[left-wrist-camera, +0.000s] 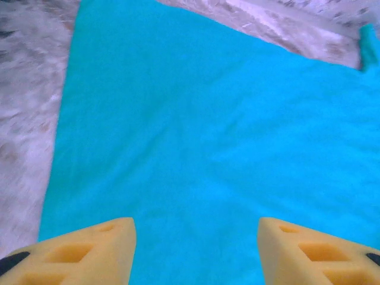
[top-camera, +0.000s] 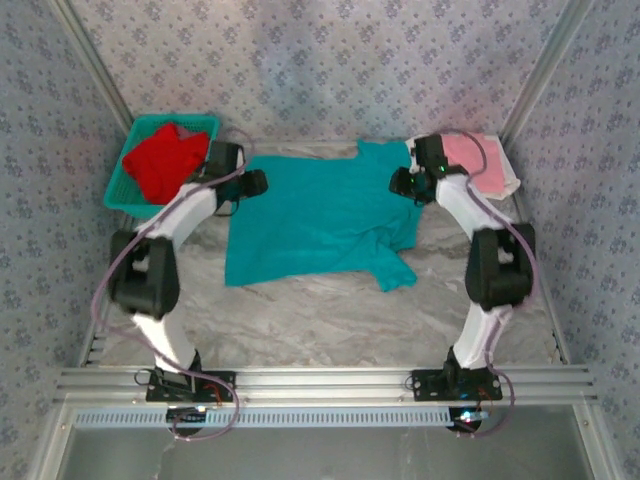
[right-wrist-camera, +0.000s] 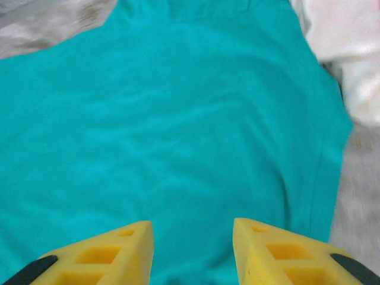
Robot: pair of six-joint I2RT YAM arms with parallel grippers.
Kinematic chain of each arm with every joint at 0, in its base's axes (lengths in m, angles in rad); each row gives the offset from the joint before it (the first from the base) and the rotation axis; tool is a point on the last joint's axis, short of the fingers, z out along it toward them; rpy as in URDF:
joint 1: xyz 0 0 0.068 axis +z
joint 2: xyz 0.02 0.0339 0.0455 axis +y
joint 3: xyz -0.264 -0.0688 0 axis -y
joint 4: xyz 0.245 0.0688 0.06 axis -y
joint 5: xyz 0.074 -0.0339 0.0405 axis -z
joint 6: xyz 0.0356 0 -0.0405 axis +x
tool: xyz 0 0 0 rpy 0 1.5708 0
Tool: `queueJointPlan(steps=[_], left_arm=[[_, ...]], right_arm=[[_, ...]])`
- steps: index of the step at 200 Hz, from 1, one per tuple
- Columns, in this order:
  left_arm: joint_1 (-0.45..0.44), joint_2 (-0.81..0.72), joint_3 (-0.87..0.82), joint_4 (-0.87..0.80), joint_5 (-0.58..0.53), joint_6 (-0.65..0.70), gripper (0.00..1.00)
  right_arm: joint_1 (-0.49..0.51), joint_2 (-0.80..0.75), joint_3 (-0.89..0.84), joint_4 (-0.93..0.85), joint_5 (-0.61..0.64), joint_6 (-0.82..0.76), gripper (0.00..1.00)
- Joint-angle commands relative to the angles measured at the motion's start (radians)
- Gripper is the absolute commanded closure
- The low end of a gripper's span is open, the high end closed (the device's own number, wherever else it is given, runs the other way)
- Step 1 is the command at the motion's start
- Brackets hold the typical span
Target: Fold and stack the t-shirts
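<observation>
the teal shirt [top-camera: 320, 215] lies spread flat in the middle of the table [top-camera: 320, 320], plain side up, smooth with a few soft creases; one sleeve [top-camera: 395, 272] sticks out at its near right corner; the red shirt [top-camera: 165, 160] sits bunched in the basket [top-camera: 118, 190] at the far left; the pink shirt [top-camera: 465, 152] lies on the white shirt [top-camera: 503, 178] at the far right, touching the teal shirt's edge.

the left arm [top-camera: 150, 275] bends at a raised elbow and reaches forward and inward; the left gripper [left-wrist-camera: 195, 237] hangs over the teal shirt near its left edge, fingers spread wide, nothing between them; the right arm [top-camera: 498, 265] mirrors it, and the right gripper [right-wrist-camera: 191, 237] points down at the shirt's far right part, fingers apart, gripping nothing; whether either touches the cloth i cannot tell.

the teal shirt's long axis runs left to right across the table; its straight edge faces left, its sleeves lie to the right.
</observation>
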Motion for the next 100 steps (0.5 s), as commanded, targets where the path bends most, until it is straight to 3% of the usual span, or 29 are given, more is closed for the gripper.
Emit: queueJointPlan(steps=[1,22,49,72,100], left_arm=[[-0.004,-0.152,-0.206,0.011,-0.023,-0.056,0.43],[-0.004,-0.284,-0.361,-0.123,-0.051,-0.072,0.43],[-0.001,-0.423,-0.520,-0.228,-0.062,-0.119,0.42],[0.011,-0.460,-0.620,-0.226,-0.023,-0.183,0.41],[0.010,-0.423,-0.672,-0.180,0.013,-0.203,0.42]], right_arm=[[0.018,-0.150,-0.273,0.176,-0.042,0.039,0.57],[0.028,-0.312,-0.502,0.201,-0.045,0.034,0.57],[0.004,-0.505,-0.658,0.104,-0.006,0.031,0.52],[-0.076,-0.529,-0.687,-0.006,-0.070,0.021,0.51],[-0.119,-0.461,-0.720,0.003,-0.180,0.001,0.53]])
